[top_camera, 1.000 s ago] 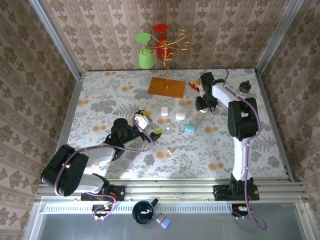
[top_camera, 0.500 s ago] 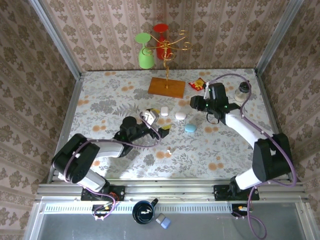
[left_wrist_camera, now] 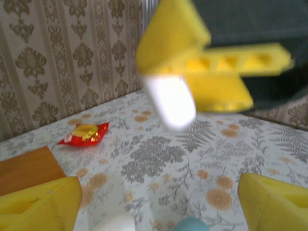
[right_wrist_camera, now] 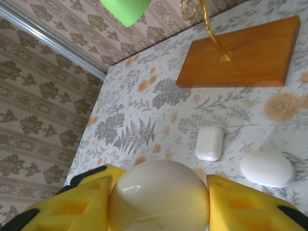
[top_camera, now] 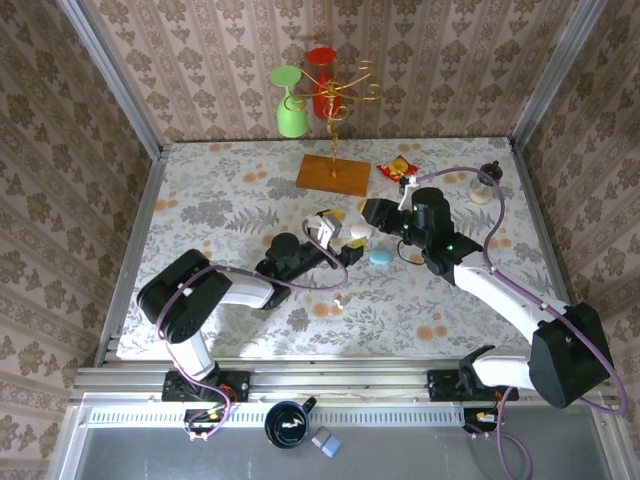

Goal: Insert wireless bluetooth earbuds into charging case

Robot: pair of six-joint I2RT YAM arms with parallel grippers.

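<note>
Right jaws clamp a white case [right_wrist_camera: 159,197]; left jaws gape empty at its 9 o'clock. Collision could dislodge it.

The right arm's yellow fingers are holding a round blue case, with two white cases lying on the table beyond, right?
Not blue: the right wrist view shows the case between the right fingers is white. Two white cases do lie on the table beyond.
</note>
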